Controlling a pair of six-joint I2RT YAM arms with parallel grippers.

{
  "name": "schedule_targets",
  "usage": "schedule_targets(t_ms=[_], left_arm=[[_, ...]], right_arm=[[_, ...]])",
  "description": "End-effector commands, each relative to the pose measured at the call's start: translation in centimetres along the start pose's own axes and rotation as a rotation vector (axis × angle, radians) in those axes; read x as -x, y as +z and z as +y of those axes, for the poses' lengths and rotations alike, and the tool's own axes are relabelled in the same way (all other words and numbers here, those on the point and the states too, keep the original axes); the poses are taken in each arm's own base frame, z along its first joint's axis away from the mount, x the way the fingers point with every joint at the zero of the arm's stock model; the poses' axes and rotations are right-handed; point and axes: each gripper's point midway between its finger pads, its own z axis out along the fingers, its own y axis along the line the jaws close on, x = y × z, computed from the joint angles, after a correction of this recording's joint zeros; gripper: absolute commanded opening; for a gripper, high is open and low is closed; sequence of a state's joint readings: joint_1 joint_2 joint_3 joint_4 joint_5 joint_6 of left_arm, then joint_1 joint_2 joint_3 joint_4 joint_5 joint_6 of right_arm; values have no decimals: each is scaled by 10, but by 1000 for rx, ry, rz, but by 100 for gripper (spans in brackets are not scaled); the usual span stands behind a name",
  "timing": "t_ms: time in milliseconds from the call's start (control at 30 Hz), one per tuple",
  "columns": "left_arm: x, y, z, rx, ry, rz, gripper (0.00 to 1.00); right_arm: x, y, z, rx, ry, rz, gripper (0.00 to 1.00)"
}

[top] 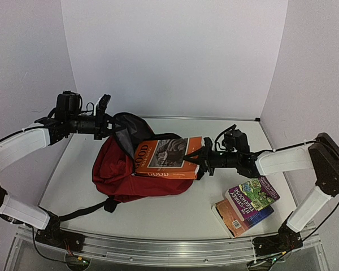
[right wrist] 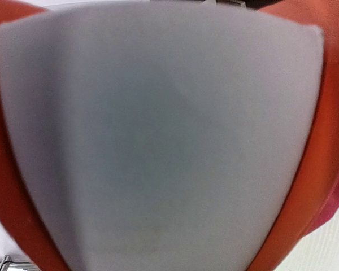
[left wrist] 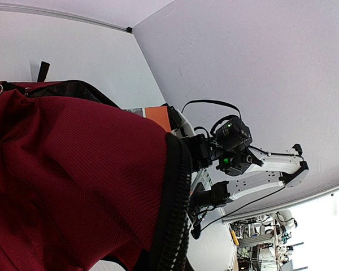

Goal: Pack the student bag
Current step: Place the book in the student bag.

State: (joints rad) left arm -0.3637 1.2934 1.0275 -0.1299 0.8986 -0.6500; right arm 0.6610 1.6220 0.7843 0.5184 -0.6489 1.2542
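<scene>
The left gripper [top: 105, 125] is closed on the rim [top: 124, 129] of the bag [top: 127, 180], pinching the black edge and holding it up off the table [top: 73, 169]. From that grip the mouth hangs open below and to the gripper's right, grey lining showing inside. The rest of the bag lies slumped on the table beneath it, with a black strap [top: 85, 212] trailing back toward the left arm's base. In the left wrist view red fabric and the black zipper [left wrist: 175, 209] fill the near field; the fingers themselves are hidden.

The right gripper [top: 200, 161] is clamped on one end of a book [top: 166, 155] with an orange cover. The book extends straight ahead of the jaws, roughly level, over the bag's red body, with its far end at the open mouth. The right wrist view shows only the blurred grey page block between orange covers, right up against the camera.

Behind and to the outer side of the right gripper, a stack [top: 250, 204] of two more books lies on the table, well apart from the bag.
</scene>
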Motion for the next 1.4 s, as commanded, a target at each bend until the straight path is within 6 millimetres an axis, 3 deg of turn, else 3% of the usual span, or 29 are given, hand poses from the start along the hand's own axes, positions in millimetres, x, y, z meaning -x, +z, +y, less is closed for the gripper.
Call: schedule_targets(t_ms=[0,333,633,867,1033,1200,1367], left_arm=[[26,-16,-52,-98,183,-76,0],[24,-16,-50,-96,179,-75,0],[24,-16,-51,-101,167,-71,0],[23,-16,-53,-111,159,-63,0],[22,-12,-53,-135,151,-44,0],[18,-5,-53,-164,144,-1,0],[17,4,-56,-198,147,40,0]], right_arm=[[14,12,50,169,-54,-20,12],[31,59,66,218,-52,-33,14],[18,116,48,167,-59,8,21],[13,142,82,234,-115,42,28],[12,167,91,254,-129,73,29],[15,194,73,172,-165,61,31],[23,197,45,95,-160,7,31]])
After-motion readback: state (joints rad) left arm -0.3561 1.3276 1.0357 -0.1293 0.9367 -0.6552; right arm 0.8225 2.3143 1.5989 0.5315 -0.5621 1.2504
